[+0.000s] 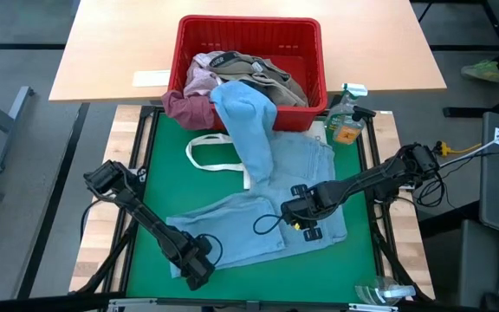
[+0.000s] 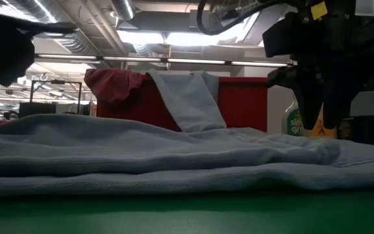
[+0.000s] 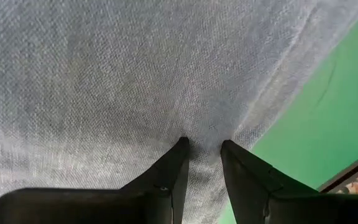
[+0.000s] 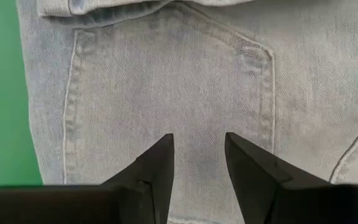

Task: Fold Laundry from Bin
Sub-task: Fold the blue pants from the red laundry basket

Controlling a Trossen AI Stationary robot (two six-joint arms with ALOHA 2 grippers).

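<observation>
Light-blue jeans (image 1: 267, 217) spread on mat — most other laundry heaped in red bin (image 1: 249, 30).

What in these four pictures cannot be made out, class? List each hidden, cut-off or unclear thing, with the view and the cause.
1. Bottom of the red bin, high view: buried under piled laundry.
2. Bin's lower wall, low view: hidden behind the light blue jeans.
3. Spray bottle label, low view: cut off by the right hand.
4. Whether the left hand pinches cloth, left wrist view: fingertips press into the fabric, unclear.
</observation>
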